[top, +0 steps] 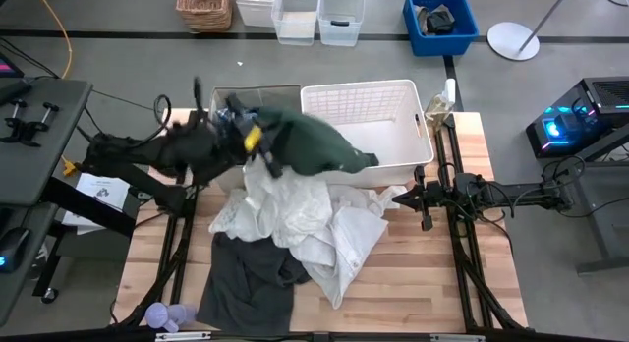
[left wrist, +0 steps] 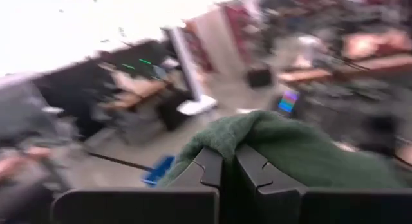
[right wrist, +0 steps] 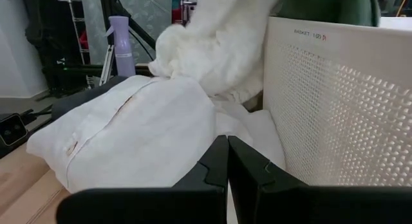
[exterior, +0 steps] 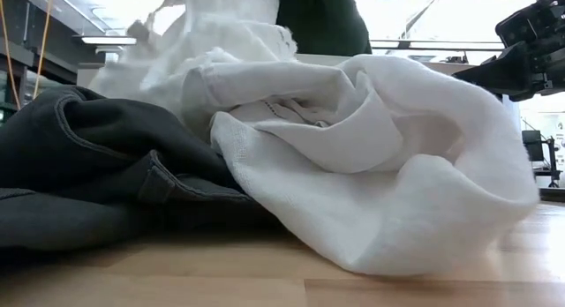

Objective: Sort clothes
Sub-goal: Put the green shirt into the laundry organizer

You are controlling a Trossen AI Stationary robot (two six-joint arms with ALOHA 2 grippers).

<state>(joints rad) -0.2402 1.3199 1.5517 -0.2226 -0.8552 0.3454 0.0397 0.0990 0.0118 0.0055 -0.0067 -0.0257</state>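
Observation:
My left gripper point(top: 253, 138) is raised over the table's far left and shut on the dark green top point(top: 316, 145), which spreads toward the white basket point(top: 393, 111); the top also shows in the left wrist view point(left wrist: 290, 150). White shirts point(top: 310, 219) lie heaped at mid-table, one part rising toward the green top point(exterior: 225, 29). The dark grey garment point(top: 251, 283) lies flat at the near edge, partly under the white heap. My right gripper point(top: 401, 197) is shut and empty, low beside the basket's near right corner. A bit of the plaid shirt shows in the left bin, behind my left arm. My left gripper pinches a bunched fold of the dark green top point(left wrist: 241, 130) between its two fingers; the cloth bulges over the fingertips. The fingers come about level from the table's left. The top is lifted, and its free part hangs over the basket's near left rim point(top: 339, 163).
A clear bin point(top: 257, 94) stands left of the white basket at the far edge. A small lavender plastic bottle stands at the near left corner. Bare wood shows at the near right point(top: 432, 283). Bins and a blue crate stand on the floor beyond.

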